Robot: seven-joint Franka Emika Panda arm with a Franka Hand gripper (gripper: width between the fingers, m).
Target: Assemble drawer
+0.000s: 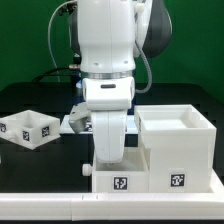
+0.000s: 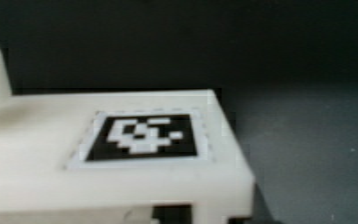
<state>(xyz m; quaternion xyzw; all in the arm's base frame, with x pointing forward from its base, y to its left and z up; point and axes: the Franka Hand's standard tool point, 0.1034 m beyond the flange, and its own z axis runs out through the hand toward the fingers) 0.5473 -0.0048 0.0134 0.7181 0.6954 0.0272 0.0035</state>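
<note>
The large white cube shell (image 1: 176, 140) stands at the exterior view's right, hollow side up, with a tag on its front face. A small white tray (image 1: 118, 180) with a front tag sits right against the shell's left side. My gripper (image 1: 108, 158) reaches straight down onto this tray; the white hand hides its fingers. In the wrist view a white tray surface (image 2: 51, 110) with a black-and-white tag (image 2: 144, 135) fills the lower left of the picture very close up, and no fingertips show. A second small tray (image 1: 28, 127) lies apart at the left.
The marker board (image 1: 74, 122) lies behind the arm on the black table (image 1: 40, 165). A low white rail (image 1: 60, 205) runs along the front edge. A green wall stands at the back.
</note>
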